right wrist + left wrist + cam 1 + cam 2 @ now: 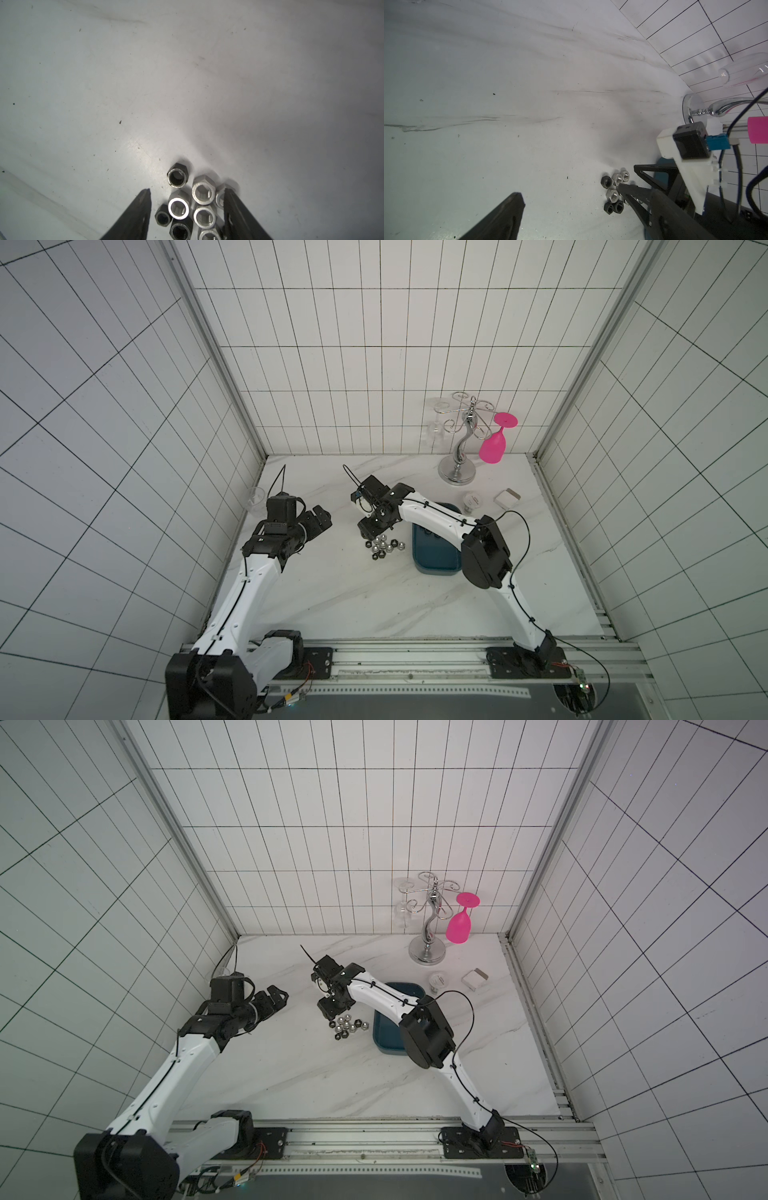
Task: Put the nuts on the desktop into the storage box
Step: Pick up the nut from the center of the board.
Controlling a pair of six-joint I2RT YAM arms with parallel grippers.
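Crowding is the hazard with the nuts (187,203). Black and silver ones lie touching in one tight cluster on the bench (353,601), just beside the storage box (434,570) and outside its rim. My right gripper (187,190) is spread and pinching nothing. It sits low over the cluster with a finger on either flank and several nuts between the tips.

If I close from here, I expect to catch two or three at once. Smooth metal pressed nut against nut would likely squirt sideways and scatter across the bench. One finger overlaps a silver nut at the cluster's edge, so lowering further could land me on top of it and tip it or shove the whole group. A nut squeezed across its corners and not its flats could also slip out as I lift.

The box is shallow and close, but my forearm (432,514) hangs over part of it in both top views. That leaves less open tray to aim for, and a nut released too high may bounce out.

My left gripper (320,517) is spread, empty and apart from the nuts. If it reaches in too, the two could collide over the cluster.
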